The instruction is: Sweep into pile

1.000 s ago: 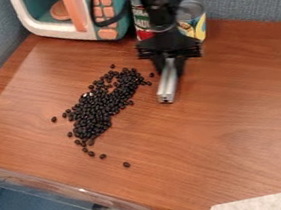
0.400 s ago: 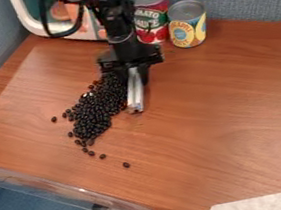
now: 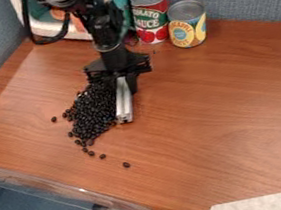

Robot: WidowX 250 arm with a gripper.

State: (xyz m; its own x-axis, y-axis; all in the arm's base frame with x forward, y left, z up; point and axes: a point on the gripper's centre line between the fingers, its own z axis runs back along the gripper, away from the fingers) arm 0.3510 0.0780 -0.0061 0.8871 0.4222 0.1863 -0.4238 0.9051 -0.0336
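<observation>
On the table (image 3: pixel 219 114), one stray bean (image 3: pixel 126 164) lay nearest; beyond it the dark beans (image 3: pixel 91 116) sat in a loose heap, a few scattered around it, with the metal bar (image 3: pixel 123 102) slanting down against its right edge in the view; the gripper (image 3: pixel 122 81) was clamped on the bar's upper end; farther off stood the yellow-and-blue can (image 3: pixel 188 28), then the red-and-green can (image 3: pixel 150 16), both upright with closed tops, their contents impossible to see; the toy microwave (image 3: pixel 80 35) held an orange piece (image 3: pixel 56 14), partly hidden by the arm and cable; the view's top edge cut off the microwave and arm, while the gripper covered the heap's far end.
</observation>
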